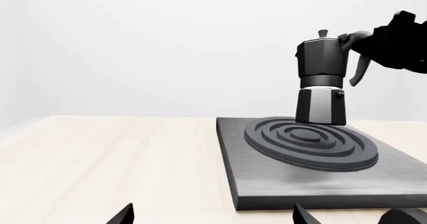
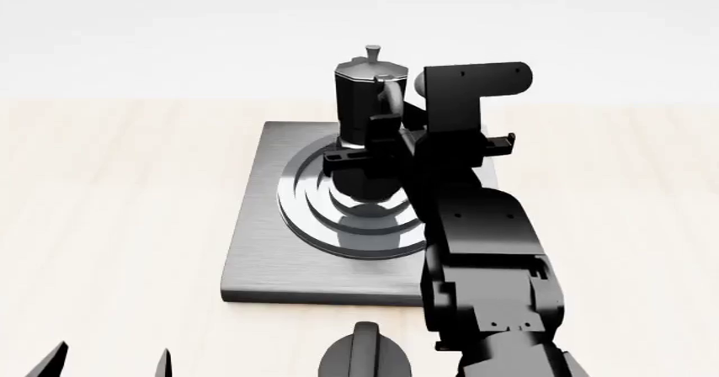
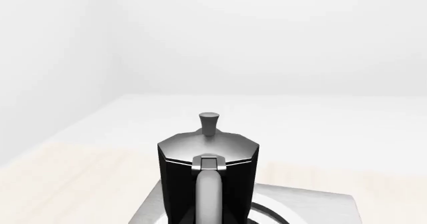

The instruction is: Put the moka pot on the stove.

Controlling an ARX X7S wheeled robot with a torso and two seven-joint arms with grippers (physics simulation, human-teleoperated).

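You've got a light wood table (image 2: 113, 192) w/ pale grain. Lying flat on it: the stove (image 2: 261, 263), grey slab w/ ring burner at centre. Just beside the stove's near edge, a short black round knob (image 2: 365, 356) sits on the wood too.

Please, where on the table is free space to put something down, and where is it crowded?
Bare wood of the table lies wide open to the left of the stove, and also right of it, beyond the right arm. The burner is crowded: the moka pot, the right gripper and its arm cover it. The knob stands before the stove's front edge.
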